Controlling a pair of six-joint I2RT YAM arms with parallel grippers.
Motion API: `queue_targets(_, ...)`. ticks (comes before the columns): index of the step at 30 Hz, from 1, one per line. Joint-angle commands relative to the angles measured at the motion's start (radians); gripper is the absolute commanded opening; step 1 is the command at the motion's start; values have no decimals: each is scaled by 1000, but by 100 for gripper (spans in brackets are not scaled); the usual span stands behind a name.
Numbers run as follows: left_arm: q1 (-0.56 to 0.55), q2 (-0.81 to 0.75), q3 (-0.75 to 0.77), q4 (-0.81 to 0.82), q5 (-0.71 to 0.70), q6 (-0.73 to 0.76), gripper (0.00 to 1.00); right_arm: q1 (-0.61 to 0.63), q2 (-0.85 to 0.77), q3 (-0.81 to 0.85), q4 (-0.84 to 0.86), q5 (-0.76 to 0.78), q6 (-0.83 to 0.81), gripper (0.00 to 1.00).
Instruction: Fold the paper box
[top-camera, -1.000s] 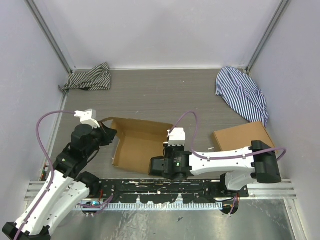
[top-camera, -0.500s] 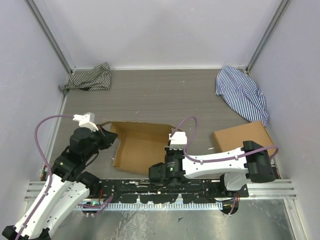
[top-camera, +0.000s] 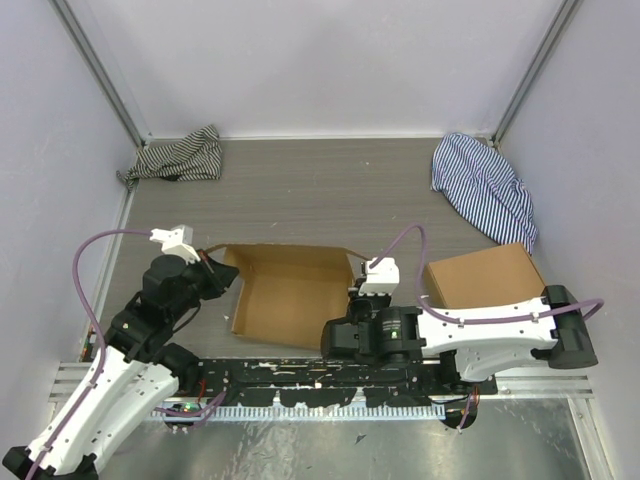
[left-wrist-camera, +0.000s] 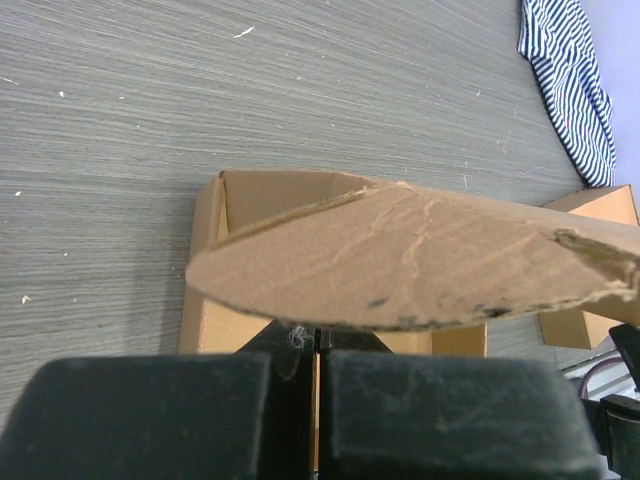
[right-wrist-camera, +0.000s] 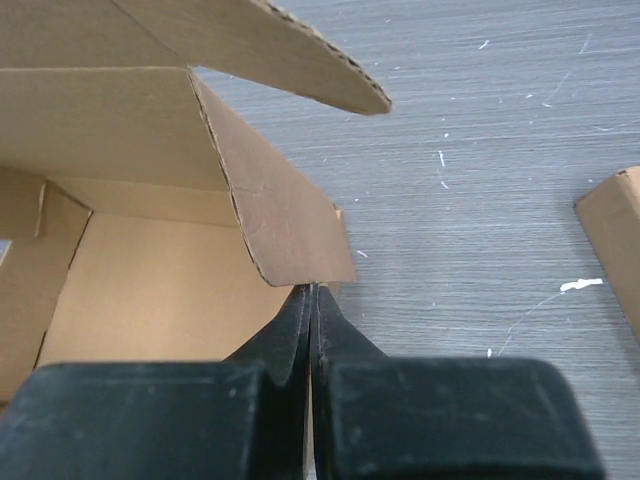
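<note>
Top view: the paper box (top-camera: 290, 300) is lying near centre, half-formed, between both arms. Left wrist: the left gripper (left-wrist-camera: 315, 345) is pinching shut on its rounded flap (left-wrist-camera: 400, 265). Right wrist: the right gripper (right-wrist-camera: 312, 300) is clamping the side flap (right-wrist-camera: 285, 215) at its corner. Next, probably, both flaps are going inward.

**Dull cardboard on a grey grained counter**

The paper box (top-camera: 290, 295) is plain brown cardboard, matt and dry-looking, with raw fluted edges and one flap creased and scuffed. The second box (top-camera: 485, 272) looks like the same stock. The counter (top-camera: 320, 190) has a dull grey wood-grain finish flecked with white. The dark striped cloth (top-camera: 180, 155) and blue striped cloth (top-camera: 485, 185) are soft, rumpled fabric. The left pincer (left-wrist-camera: 317, 338) and right pincer (right-wrist-camera: 312, 300) are matt black, slightly dusty
</note>
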Motion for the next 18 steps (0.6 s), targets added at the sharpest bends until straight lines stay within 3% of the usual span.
queue_targets(1,-12,11,6,-36,28,-23,0,1,-75,-52,234,-35,-188,1)
queue_targets(11,-53,26,29,-28,-9,-32,0,-15,-190,-93,353,-141,-354,1)
queue_targets(18,-60,68,52,-26,-32,2,0,-139,-163,-104,489,-315,-530,1)
